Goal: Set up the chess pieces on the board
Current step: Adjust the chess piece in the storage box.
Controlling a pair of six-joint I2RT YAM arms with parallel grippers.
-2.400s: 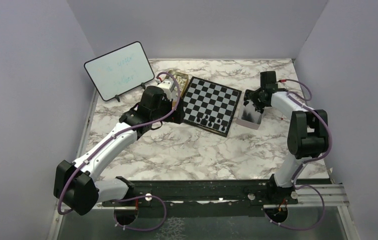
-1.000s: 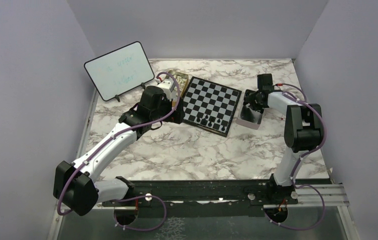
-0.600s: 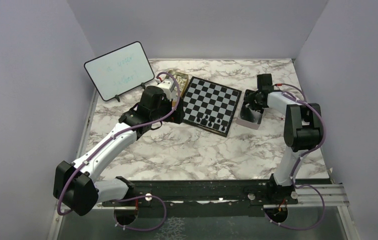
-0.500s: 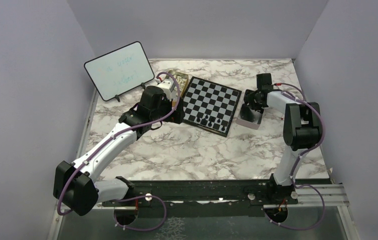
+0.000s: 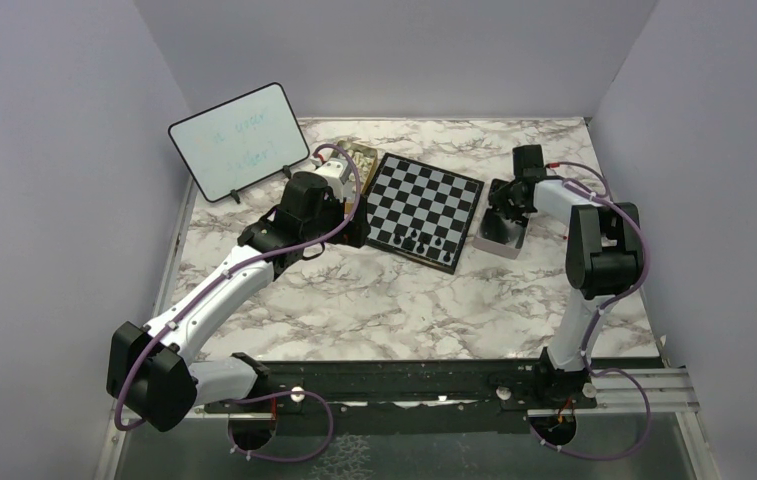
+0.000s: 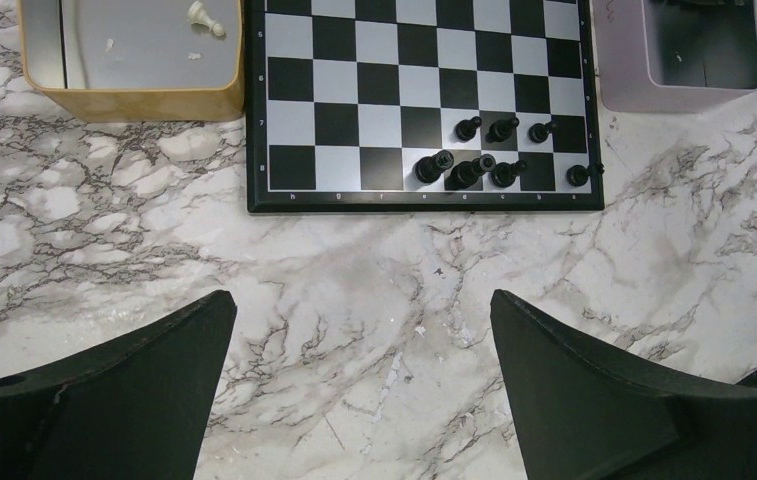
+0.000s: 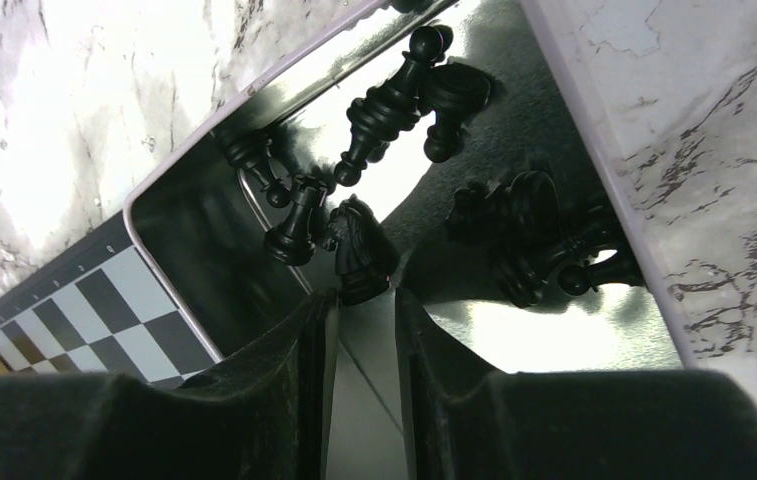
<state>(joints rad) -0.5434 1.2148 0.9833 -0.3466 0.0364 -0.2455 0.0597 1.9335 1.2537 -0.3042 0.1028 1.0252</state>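
Chess pieces (image 5: 424, 240), all black, stand clustered at the near right corner of the board (image 5: 424, 195), which lies skewed on the marble bench (image 5: 374, 300). From above, the right claw (image 5: 507, 205) hangs over a silver tin (image 5: 502, 243) just right of the board, and its gap is hidden from us there.

Through the left wrist camera we count seven black men in the board's two nearest rows, toward the right. One cream piece (image 6: 204, 17) lies on its side in a gold tin (image 6: 124, 100) left of the board. The left claw (image 6: 362, 300) gapes wide and empty.

Through the right wrist camera, black men lie toppled in the tin, their long axes at all angles. A knight (image 7: 357, 255) has its foot at the mouth of the narrow claw, its long axis in line with the fingers (image 7: 284, 380) and its head pointing away. We cannot tell whether the pads pinch it.
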